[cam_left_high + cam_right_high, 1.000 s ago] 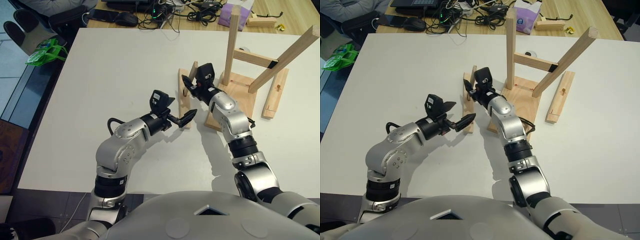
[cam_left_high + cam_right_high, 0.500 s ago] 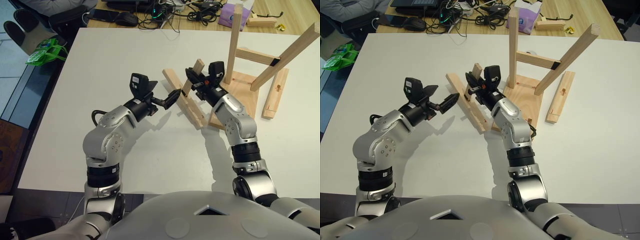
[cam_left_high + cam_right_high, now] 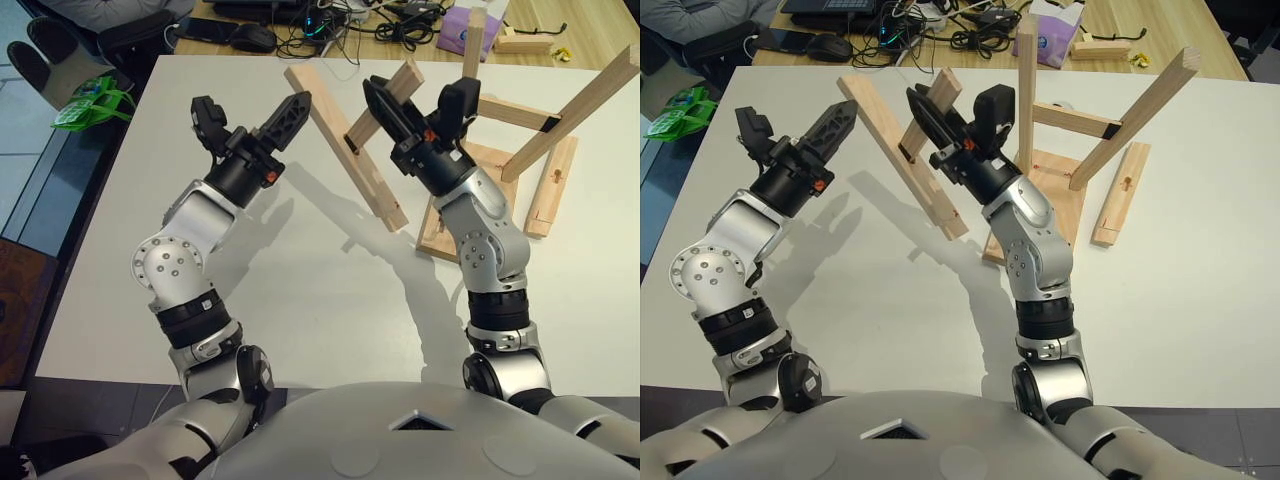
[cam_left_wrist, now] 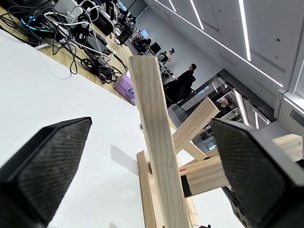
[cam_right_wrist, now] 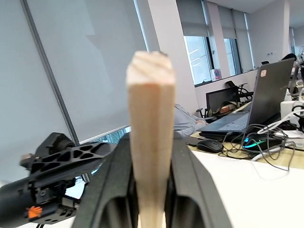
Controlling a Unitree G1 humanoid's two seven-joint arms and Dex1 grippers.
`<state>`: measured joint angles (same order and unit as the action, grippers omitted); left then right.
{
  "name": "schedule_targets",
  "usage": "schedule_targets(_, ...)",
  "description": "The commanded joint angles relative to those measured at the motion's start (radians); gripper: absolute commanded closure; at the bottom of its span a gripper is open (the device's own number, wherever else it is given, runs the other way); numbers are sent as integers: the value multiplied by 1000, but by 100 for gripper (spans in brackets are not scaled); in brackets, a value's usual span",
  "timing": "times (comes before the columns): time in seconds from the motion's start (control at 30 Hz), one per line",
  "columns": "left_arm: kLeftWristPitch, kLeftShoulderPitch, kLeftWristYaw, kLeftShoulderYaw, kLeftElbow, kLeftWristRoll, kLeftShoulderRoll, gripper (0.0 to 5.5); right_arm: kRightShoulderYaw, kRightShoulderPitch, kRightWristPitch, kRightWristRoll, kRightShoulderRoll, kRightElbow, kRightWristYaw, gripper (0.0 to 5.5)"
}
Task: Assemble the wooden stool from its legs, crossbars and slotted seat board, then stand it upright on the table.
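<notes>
My right gripper (image 3: pixel 388 100) is shut on a short crossbar (image 3: pixel 405 76) that is joined to a long wooden leg (image 3: pixel 350 150). It holds the pair tilted in the air above the white table (image 3: pixel 200 330). In the right wrist view the crossbar (image 5: pixel 151 142) sits clamped between the fingers. My left gripper (image 3: pixel 288 112) is open beside the leg's upper end; in the left wrist view the leg (image 4: pixel 156 156) shows between its wide-apart pads (image 4: pixel 47 166). The slotted seat board (image 3: pixel 490 165) lies at the right, carrying two legs (image 3: pixel 463 90) and a crossbar (image 3: pixel 510 115).
A loose leg (image 3: pixel 552 188) lies flat on the table right of the seat board. Beyond the far edge is a wooden desk with cables (image 3: pixel 330 25), a mouse (image 3: pixel 253 38), a purple box (image 3: pixel 460 20) and spare wood (image 3: pixel 520 44). A green bag (image 3: pixel 85 105) sits off the left edge.
Both arms rose. The right gripper lifted the leg-and-crossbar piece off the table and tilted it up. The left gripper climbed with it to the leg's upper end.
</notes>
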<state>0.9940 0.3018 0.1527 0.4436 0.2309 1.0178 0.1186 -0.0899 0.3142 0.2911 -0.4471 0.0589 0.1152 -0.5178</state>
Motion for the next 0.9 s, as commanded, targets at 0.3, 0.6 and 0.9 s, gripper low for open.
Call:
schedule_targets(0.3, 5, 31, -57, -50, -23, 35, 22, 248, -69, -25, 27, -13, -26, 61, -37, 511)
schedule_targets(0.6, 5, 20, -79, -63, -23, 55, 21, 381, -80, -28, 6, -1, -30, 45, -35, 511)
schedule_targets(0.9, -13, 61, -153, -70, 22, 155, -34, 430, -82, -26, -18, 39, -44, 10, -10, 474)
